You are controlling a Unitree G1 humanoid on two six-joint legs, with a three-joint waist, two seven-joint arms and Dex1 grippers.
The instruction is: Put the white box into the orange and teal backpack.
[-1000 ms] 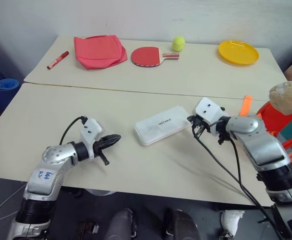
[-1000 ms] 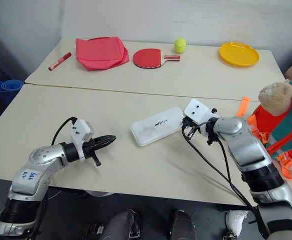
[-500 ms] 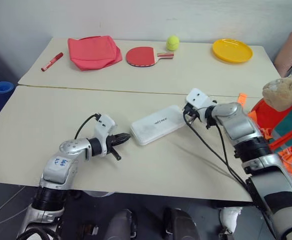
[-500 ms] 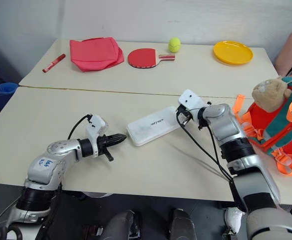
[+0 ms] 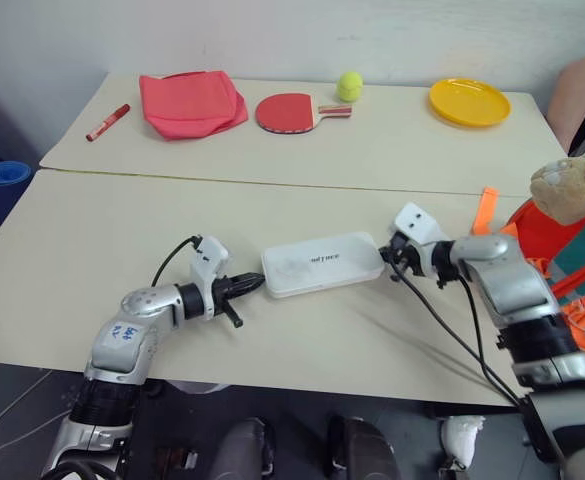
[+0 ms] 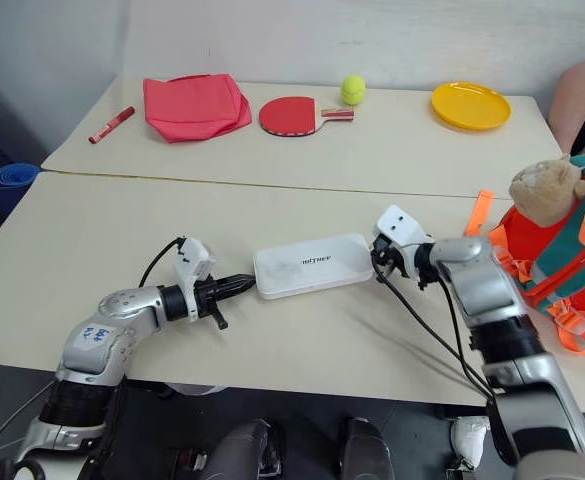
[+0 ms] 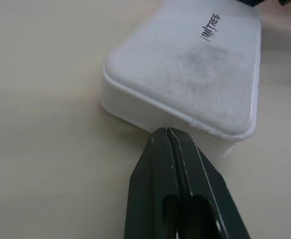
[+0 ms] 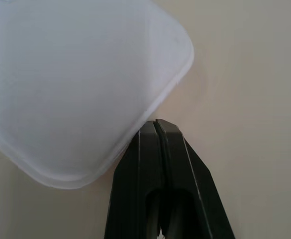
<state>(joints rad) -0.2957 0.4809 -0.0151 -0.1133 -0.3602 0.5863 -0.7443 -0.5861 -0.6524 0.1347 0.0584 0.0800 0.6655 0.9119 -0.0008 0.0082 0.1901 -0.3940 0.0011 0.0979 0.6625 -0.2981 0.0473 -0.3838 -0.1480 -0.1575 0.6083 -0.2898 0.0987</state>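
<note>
The white box [image 5: 322, 264] lies flat on the near table, between my two grippers. My left gripper [image 5: 257, 284] is shut, its tips pressed against the box's left end [image 7: 150, 117]. At the box's right end my right gripper [image 5: 386, 257] is also shut, its tips touching that edge [image 8: 150, 107]. Neither holds anything between its fingers. The orange and teal backpack [image 6: 562, 260] stands at the table's right edge, with a tan plush toy [image 6: 544, 190] on top.
On the far table lie a folded red-pink cloth [image 5: 190, 101], a red paddle [image 5: 294, 112], a yellow-green ball [image 5: 349, 85], a yellow plate [image 5: 469, 102] and a red marker [image 5: 108, 122]. Blue cups [image 5: 0, 178] stand off to the left. A person's arm [image 5: 577, 90] shows at the far right.
The white box has turned from slanted to nearly level across the table. My left gripper closed in on its left end, and my right gripper came down to its right end.
</note>
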